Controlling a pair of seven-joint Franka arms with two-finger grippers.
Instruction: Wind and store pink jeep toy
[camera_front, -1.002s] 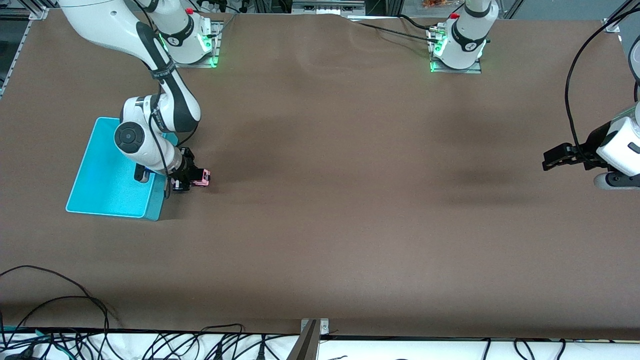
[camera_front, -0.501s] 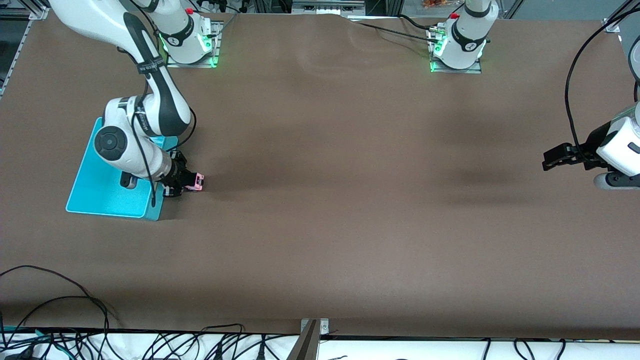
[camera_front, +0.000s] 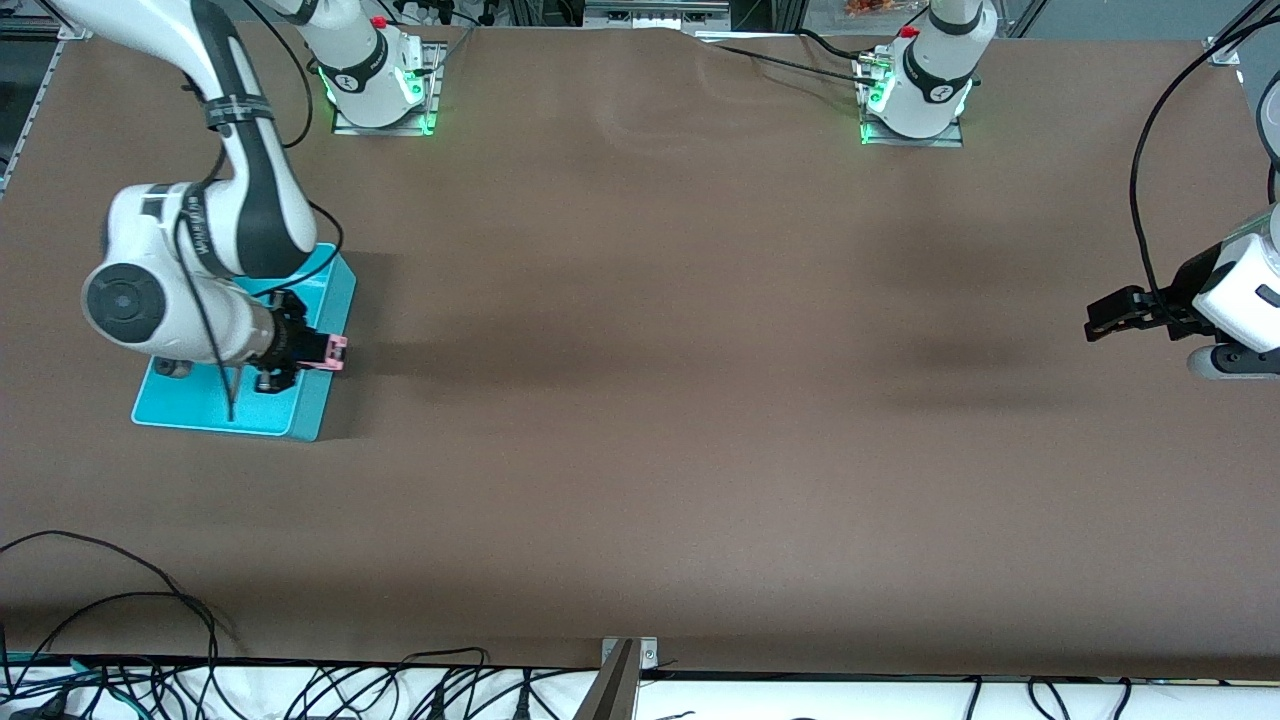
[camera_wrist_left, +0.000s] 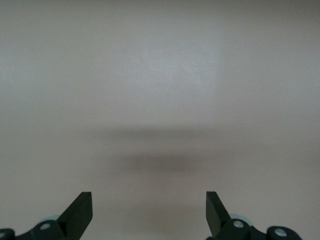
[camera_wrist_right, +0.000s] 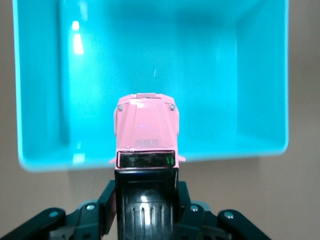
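My right gripper (camera_front: 305, 352) is shut on the pink jeep toy (camera_front: 335, 352) and holds it in the air over the rim of the cyan bin (camera_front: 330, 285) at the right arm's end of the table. In the right wrist view the jeep (camera_wrist_right: 146, 131) shows its pink hood and black roof, clamped between the fingers (camera_wrist_right: 186, 210), with the bin's inside (camera_wrist_right: 150, 60) under its hood. My left gripper (camera_front: 1100, 322) is open and empty and waits in the air at the left arm's end of the table. Its fingertips (camera_wrist_left: 80, 212) stand wide apart over bare mat.
The cyan bin holds nothing that I can see. Brown mat (camera_front: 680, 400) covers the table. Cables (camera_front: 150, 600) lie along the table edge nearest the front camera. The arm bases (camera_front: 915, 90) stand at the edge farthest from it.
My right gripper has carried the jeep from beside the bin, over the mat, to above the bin's rim. The left arm has not moved.
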